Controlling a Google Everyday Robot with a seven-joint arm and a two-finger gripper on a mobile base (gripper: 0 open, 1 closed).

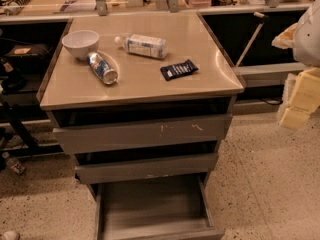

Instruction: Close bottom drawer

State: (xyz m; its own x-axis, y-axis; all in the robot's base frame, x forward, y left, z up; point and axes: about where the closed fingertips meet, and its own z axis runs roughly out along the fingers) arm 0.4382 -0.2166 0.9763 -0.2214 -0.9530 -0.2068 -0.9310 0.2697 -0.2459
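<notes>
Speckled flooring [260, 184] surrounds a metal cabinet [150, 79] whose bottom drawer [152, 206] stands pulled far out toward us, empty tray exposed, its long axis running straight back beneath the middle drawer [147, 168] and its low front facing the camera. We judge it a stiff, light sheet-metal box that should glide on its slides under a steady push at the middle of that front edge. Our gripper [298, 103] hangs at the right, well apart from the drawer; it is spread fully open.

arm [311, 34] at rt edge, gripper [297, 104] below it, partly cropped
</notes>
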